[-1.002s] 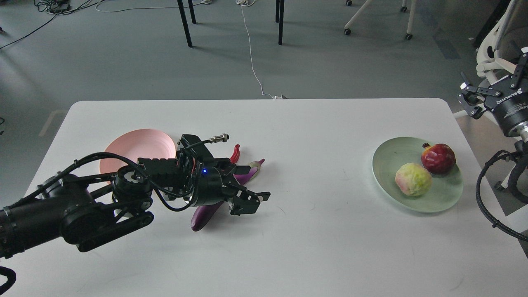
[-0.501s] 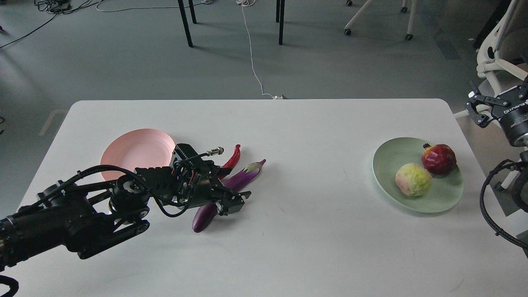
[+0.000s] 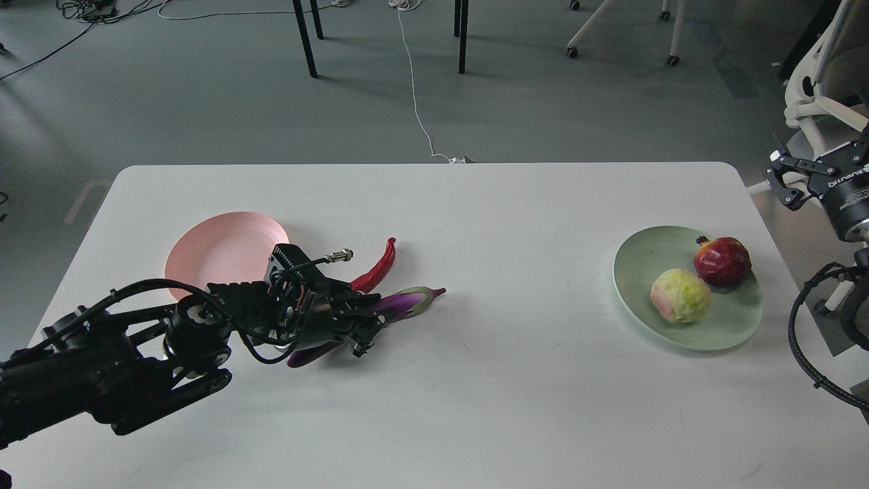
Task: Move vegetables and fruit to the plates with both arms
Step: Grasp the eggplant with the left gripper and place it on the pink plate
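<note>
The purple eggplant (image 3: 406, 300) lies on the white table (image 3: 516, 394), almost level, cap to the right. My left gripper (image 3: 360, 333) sits over its middle with a finger on each side, closed on it and hiding that part. The red chili pepper (image 3: 377, 267) lies just behind, touching the gripper's housing. The pink plate (image 3: 217, 252) is bare, behind my left arm. The mint green plate (image 3: 641, 272) at the right holds the pomegranate (image 3: 722, 261) and the yellow-green fruit (image 3: 680, 295). My right gripper (image 3: 783, 178) hangs open and empty off the table's right edge.
Black cables loop from my right arm (image 3: 804, 326) beside the table's right edge. Chair and table legs (image 3: 461, 41) and a white floor cable (image 3: 414, 95) lie beyond the far edge.
My left gripper pulled back to the left and came down onto the eggplant. The eggplant turned from slanted to nearly level and shifted left. My right gripper moved right, then stayed.
</note>
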